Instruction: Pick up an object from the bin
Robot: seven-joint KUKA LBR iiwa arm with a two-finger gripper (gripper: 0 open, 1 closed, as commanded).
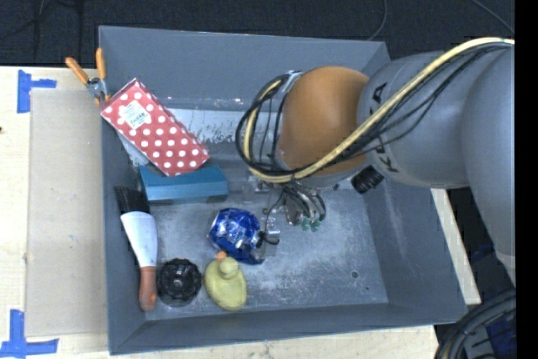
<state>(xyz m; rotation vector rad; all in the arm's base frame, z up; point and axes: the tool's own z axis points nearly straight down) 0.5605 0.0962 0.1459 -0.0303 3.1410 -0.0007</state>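
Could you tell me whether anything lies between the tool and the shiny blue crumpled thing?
Nothing visible does: the tool is right beside the blue crumpled thing; the yellow duck lies clear of that gap.

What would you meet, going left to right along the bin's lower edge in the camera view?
White brush with a brown handle → black round ribbed knob → yellow rubber duck.

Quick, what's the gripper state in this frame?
Gripper: open or closed cannot be told; it sits right beside the crumpled blue shiny thing, above the yellow duck.
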